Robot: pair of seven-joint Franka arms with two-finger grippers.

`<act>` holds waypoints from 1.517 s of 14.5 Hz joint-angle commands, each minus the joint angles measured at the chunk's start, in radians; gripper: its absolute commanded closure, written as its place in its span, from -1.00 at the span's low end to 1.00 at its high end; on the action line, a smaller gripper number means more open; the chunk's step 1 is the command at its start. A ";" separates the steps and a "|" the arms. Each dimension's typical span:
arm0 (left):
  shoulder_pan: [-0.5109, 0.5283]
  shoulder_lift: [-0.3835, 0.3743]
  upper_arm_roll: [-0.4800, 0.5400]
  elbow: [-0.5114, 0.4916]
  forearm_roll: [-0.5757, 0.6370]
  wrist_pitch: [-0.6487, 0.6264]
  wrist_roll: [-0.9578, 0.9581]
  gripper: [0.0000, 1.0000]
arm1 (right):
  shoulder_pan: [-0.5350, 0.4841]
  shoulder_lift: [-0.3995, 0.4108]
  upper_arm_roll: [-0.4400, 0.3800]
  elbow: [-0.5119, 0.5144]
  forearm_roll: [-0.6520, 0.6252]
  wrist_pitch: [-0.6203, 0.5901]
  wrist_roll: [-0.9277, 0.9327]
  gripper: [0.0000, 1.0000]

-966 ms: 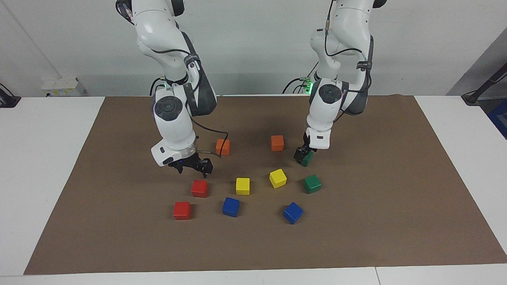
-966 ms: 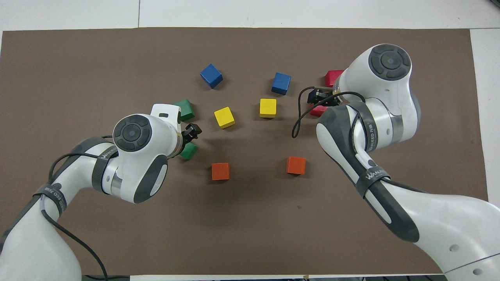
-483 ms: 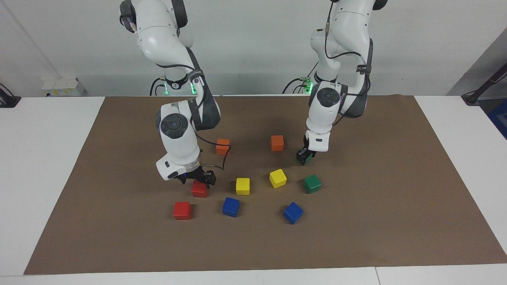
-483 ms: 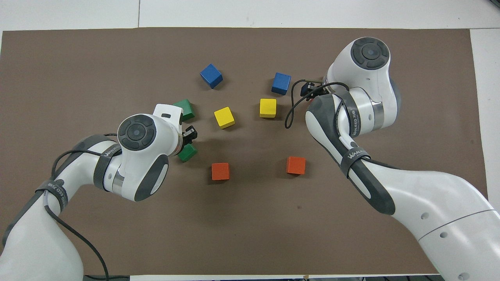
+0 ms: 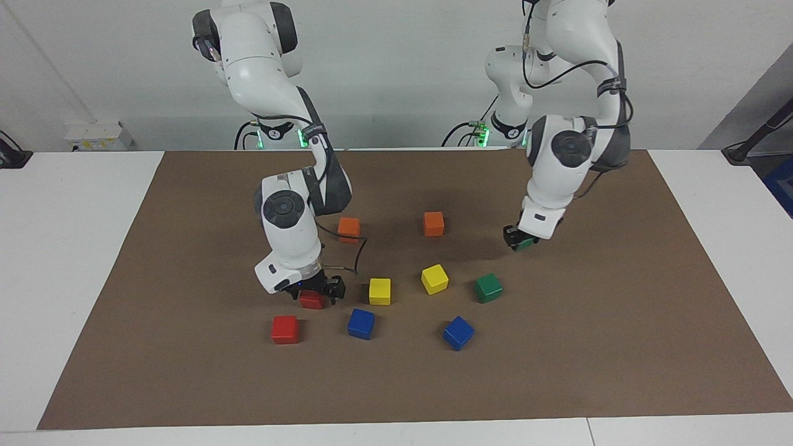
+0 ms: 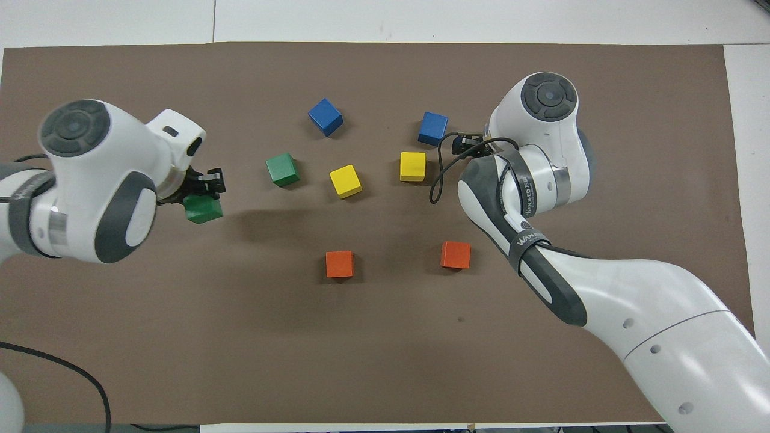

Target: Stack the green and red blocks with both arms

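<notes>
Left gripper (image 5: 519, 240) has closed on a green block (image 5: 525, 243) and lifted it off the counter (image 5: 619, 310), ready for stacking. Right gripper (image 5: 313, 292) has dropped around a red block (image 5: 311, 300), jaws open.

White table (image 5: 74, 260); brown mat (image 5: 595, 347); coloured cubes on mat

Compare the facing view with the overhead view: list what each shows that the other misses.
Facing only: both red blocks, one under the right end effector, the other red block free on the mat.

Overhead only: nothing; the right arm hides the reds there.

Both: the left end effector shut on a green block, the second green block, plus yellow, blue and orange cubes.
</notes>
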 commanded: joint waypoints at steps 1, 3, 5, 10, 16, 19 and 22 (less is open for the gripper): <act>0.060 0.065 -0.009 0.019 -0.015 0.087 0.168 1.00 | -0.004 -0.014 0.001 -0.035 -0.002 0.019 -0.053 -1.00; 0.083 0.109 -0.006 0.019 -0.012 0.156 0.222 1.00 | -0.011 -0.018 0.001 -0.048 -0.002 0.022 -0.071 -0.91; 0.112 0.156 -0.006 0.021 -0.011 0.199 0.232 1.00 | -0.012 -0.017 0.001 -0.046 -0.002 0.025 -0.073 -0.65; 0.131 0.180 -0.008 0.022 -0.014 0.218 0.242 1.00 | -0.014 -0.020 0.001 -0.060 0.002 0.055 -0.068 0.75; 0.131 0.179 -0.006 0.033 -0.014 0.241 0.242 -1.00 | -0.052 -0.058 -0.010 -0.049 -0.002 -0.078 -0.118 1.00; 0.090 0.186 -0.017 0.192 -0.035 0.088 0.156 -1.00 | -0.173 -0.159 -0.010 -0.066 -0.004 -0.186 -0.310 1.00; -0.079 0.243 -0.014 0.370 -0.046 -0.054 -0.186 -1.00 | -0.282 -0.179 -0.010 -0.100 -0.007 -0.179 -0.467 1.00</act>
